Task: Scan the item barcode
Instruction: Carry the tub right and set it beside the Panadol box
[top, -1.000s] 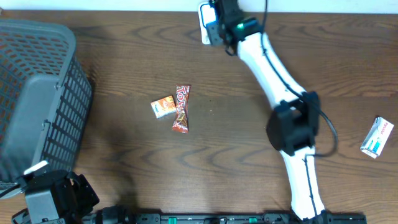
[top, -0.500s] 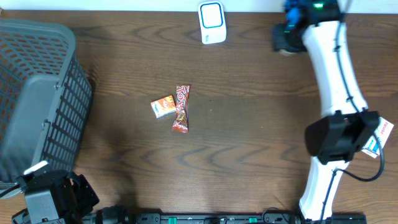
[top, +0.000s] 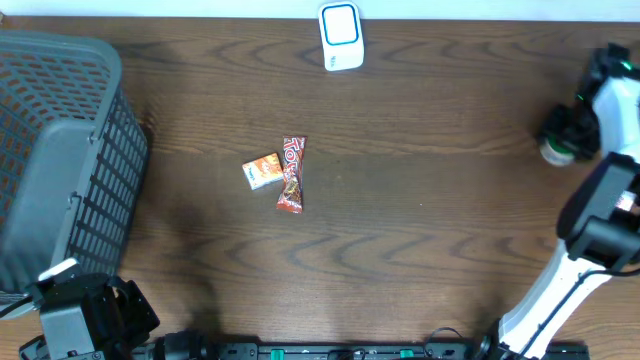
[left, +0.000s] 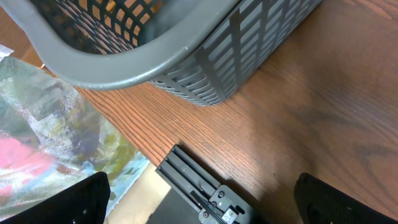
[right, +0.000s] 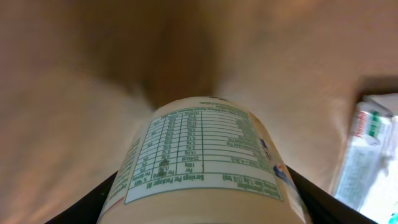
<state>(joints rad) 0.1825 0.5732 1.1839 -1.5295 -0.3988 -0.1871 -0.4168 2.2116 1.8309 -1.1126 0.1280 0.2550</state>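
A cream bottle with a green-printed nutrition label fills the right wrist view, and my right gripper is shut on it, a black finger on either side. From overhead the bottle shows white and green at the table's far right, under the right gripper. The white scanner with a blue face stands at the back edge, far to the left of the bottle. My left gripper rests open at the front left corner with nothing between its fingers.
A grey mesh basket fills the left side; its wall is close above the left gripper. Two snack packets lie mid-table. A white and green box lies just right of the bottle.
The right arm has swung from the scanner at the back centre across to the far right, carrying the bottle. The left arm has not moved.
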